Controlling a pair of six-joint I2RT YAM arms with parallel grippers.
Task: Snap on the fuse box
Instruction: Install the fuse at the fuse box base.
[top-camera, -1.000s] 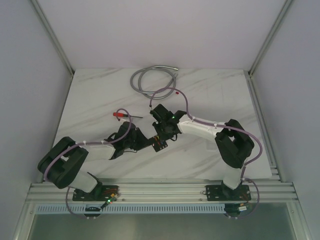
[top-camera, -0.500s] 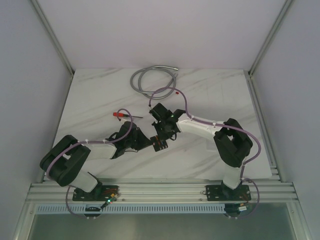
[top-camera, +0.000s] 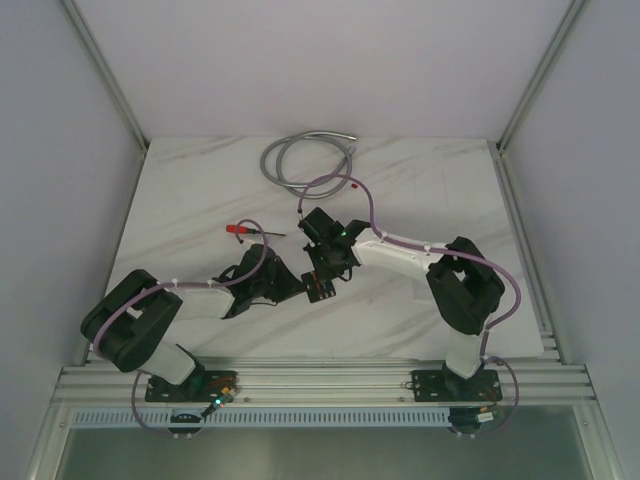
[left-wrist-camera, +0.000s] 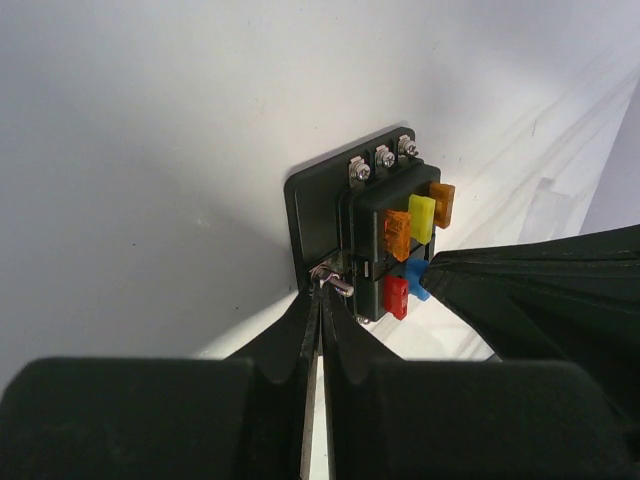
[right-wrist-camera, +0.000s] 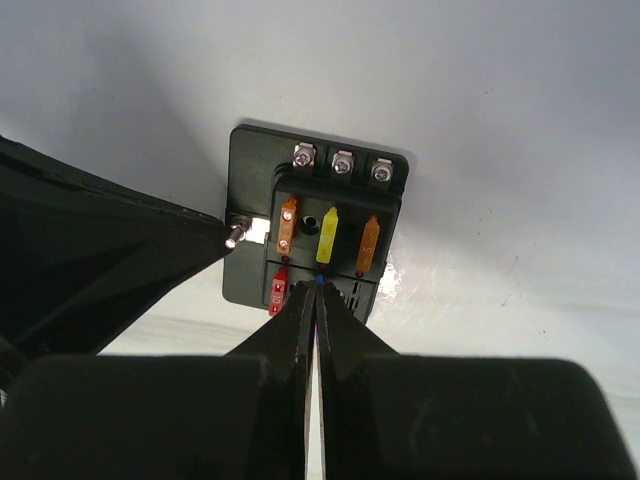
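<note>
- Table (top-camera: 190, 200): a white marbled slab. We see both arms reaching in to its middle.
- Cable (top-camera: 300, 160): a grey coil near the far edge, close behind the right arm.
- Left gripper (left-wrist-camera: 320, 288): the fingers are pressed nearly together, with only a slit between them. The tips are at a metal stud (left-wrist-camera: 338, 284) on the box's plate edge (we cannot tell whether they pinch it).
- Right gripper (right-wrist-camera: 317, 284): the fingers are likewise closed to a slit. The tips touch the blue fuse (left-wrist-camera: 415, 280).
- Fuse box (right-wrist-camera: 250, 180): a black block on a plate, lying flat at mid-table between the two grippers' tips. Three screws (right-wrist-camera: 342, 160) line one edge.
- Tool (top-camera: 240, 229): red-handled, lying on the table beyond the left arm.
- Other fuses: orange (left-wrist-camera: 397, 235), yellow (left-wrist-camera: 422, 217) and amber (left-wrist-camera: 441, 203) sit in one row. Red (left-wrist-camera: 396, 296) sits beside the blue one.
</note>
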